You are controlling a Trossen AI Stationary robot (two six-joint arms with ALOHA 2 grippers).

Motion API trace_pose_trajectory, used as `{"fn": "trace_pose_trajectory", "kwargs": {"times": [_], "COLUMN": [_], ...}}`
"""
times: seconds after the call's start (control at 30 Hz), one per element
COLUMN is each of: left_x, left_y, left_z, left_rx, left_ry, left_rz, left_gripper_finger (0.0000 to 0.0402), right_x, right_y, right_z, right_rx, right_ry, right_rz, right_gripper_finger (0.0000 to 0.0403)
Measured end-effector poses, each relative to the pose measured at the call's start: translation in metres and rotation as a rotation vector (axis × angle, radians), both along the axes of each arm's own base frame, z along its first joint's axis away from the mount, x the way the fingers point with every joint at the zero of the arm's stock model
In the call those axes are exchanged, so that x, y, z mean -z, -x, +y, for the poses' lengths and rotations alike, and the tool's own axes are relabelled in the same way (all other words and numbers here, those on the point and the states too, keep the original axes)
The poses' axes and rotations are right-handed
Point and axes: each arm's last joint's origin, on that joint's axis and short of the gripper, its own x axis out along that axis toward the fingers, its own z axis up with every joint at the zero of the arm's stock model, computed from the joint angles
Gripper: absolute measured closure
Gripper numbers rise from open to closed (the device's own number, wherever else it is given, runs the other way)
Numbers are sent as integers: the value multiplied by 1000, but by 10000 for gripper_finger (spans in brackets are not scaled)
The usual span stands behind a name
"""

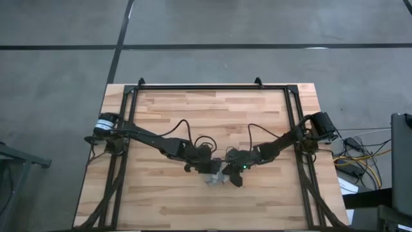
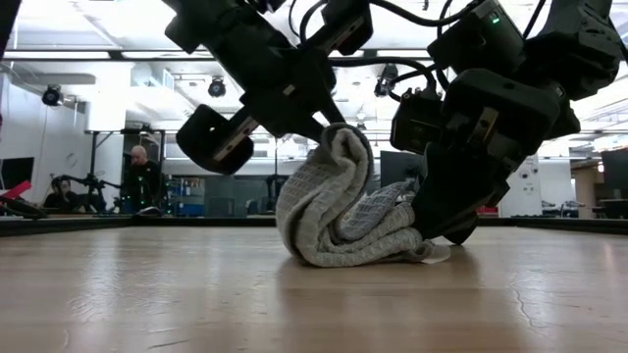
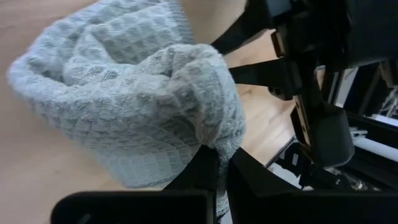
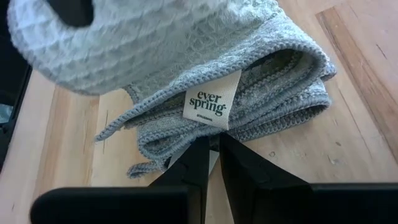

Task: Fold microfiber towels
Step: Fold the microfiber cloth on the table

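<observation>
Wooden table [image 1: 167,200] carried both arms, meeting near its centre toward the front edge. Microfiber towel [image 2: 339,221] sat bunched there in a loose heap, one fold lifted into an arch, the rest resting on the wood. Left gripper [image 3: 221,163] was closed on the raised fold, fingers pinching the cloth edge. Right gripper [image 4: 212,149] was down at table level, closed on the towel's lower layers just below the white tag [image 4: 211,99].
</observation>
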Motion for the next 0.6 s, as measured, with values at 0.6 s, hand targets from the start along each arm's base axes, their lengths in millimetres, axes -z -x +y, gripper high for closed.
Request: {"fn": "trace_pose_trajectory", "kwargs": {"times": [0.6], "left_x": [4], "left_y": [-2], "left_z": [1], "left_rx": [-2], "left_ry": [-24], "left_rz": [0], "left_gripper_finger": [299], "right_x": [0], "right_y": [0], "right_z": [0], "right_rx": [-9], "right_ry": [12], "right_rz": [-4], "right_gripper_finger": [365]}}
